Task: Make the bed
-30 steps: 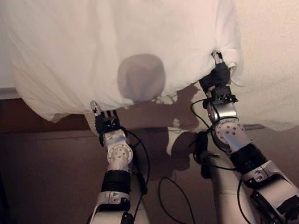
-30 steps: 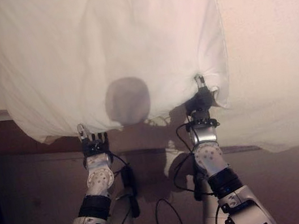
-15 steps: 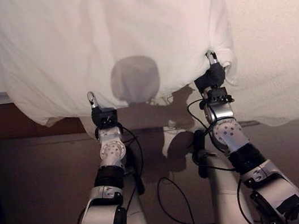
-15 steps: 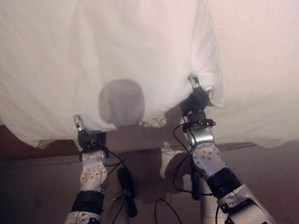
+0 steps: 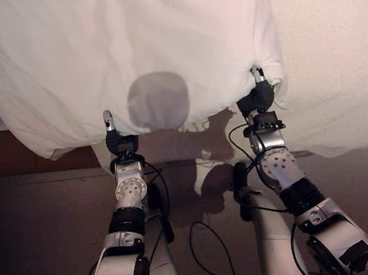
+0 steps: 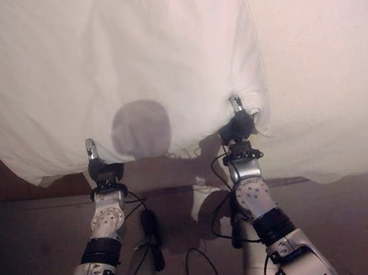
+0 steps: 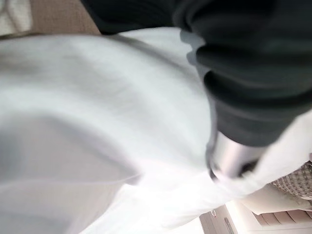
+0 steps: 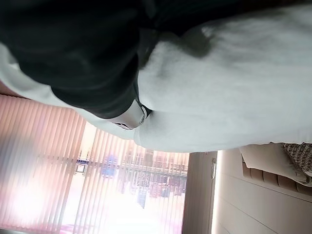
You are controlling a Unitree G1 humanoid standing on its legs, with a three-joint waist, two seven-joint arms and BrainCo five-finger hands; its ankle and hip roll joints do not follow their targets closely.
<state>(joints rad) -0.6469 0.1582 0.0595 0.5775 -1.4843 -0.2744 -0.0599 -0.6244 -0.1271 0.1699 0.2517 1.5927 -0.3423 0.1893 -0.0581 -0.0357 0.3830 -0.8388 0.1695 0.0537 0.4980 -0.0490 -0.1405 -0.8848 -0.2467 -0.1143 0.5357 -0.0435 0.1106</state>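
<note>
Pillow (image 5: 133,47) held by its near edge, long axis running near to far.
Right hand pinches it, left hand is closing on it; mattress (image 5: 336,34) lies beyond.

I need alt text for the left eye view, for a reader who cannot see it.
The robot's right hand grips, and its left hand is closing on, the near edge of a white duvet, which lies over a cream bedspread on the bed.

Brown floor (image 5: 43,224) is lying in dim light below the bed's edge. Bright daylight is glowing through vertical blinds (image 8: 73,185) across a window; beside them a pale panelled wall (image 8: 253,200) is standing next to a beige door (image 8: 202,195)
</note>
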